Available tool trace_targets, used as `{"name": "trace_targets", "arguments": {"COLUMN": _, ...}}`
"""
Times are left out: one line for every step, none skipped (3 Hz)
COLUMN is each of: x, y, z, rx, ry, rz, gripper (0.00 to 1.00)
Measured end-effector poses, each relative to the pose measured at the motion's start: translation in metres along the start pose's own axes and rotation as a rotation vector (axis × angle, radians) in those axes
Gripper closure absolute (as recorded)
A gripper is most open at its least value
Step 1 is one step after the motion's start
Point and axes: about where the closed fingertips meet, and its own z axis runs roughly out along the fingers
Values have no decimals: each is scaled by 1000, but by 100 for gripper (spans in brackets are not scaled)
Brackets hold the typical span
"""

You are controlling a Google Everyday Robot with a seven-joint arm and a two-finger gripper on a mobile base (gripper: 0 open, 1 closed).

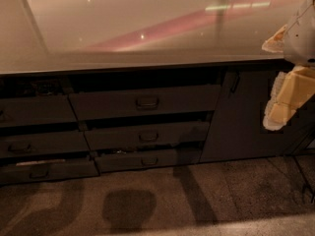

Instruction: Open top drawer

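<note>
Under counter, centre: top drawer (145, 95), barely out if at all.
Pull: handle (147, 102), untouched.
Far right: gripper (276, 102), well apart from the drawer, nothing held; open.
Left: likely reach, grasp, pull.

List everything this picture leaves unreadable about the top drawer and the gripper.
- Inside of the top drawer: camera view, lost in the dark shadow under the countertop lip.
- Gripper, at the right edge in front of the cabinet door: camera view, partly cut off by the frame.
- Left drawers: camera view, cut off by the left edge.
</note>
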Motion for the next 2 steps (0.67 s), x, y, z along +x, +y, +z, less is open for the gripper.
{"name": "trace_targets", "arguments": {"x": -1, "y": 0, "z": -1, "rx": 4, "ry": -1, "rz": 0, "gripper": 0}}
{"name": "trace_targets", "arguments": {"x": 2, "y": -17, "z": 15, "rx": -40, "ry": -10, "rz": 42, "gripper": 0}}
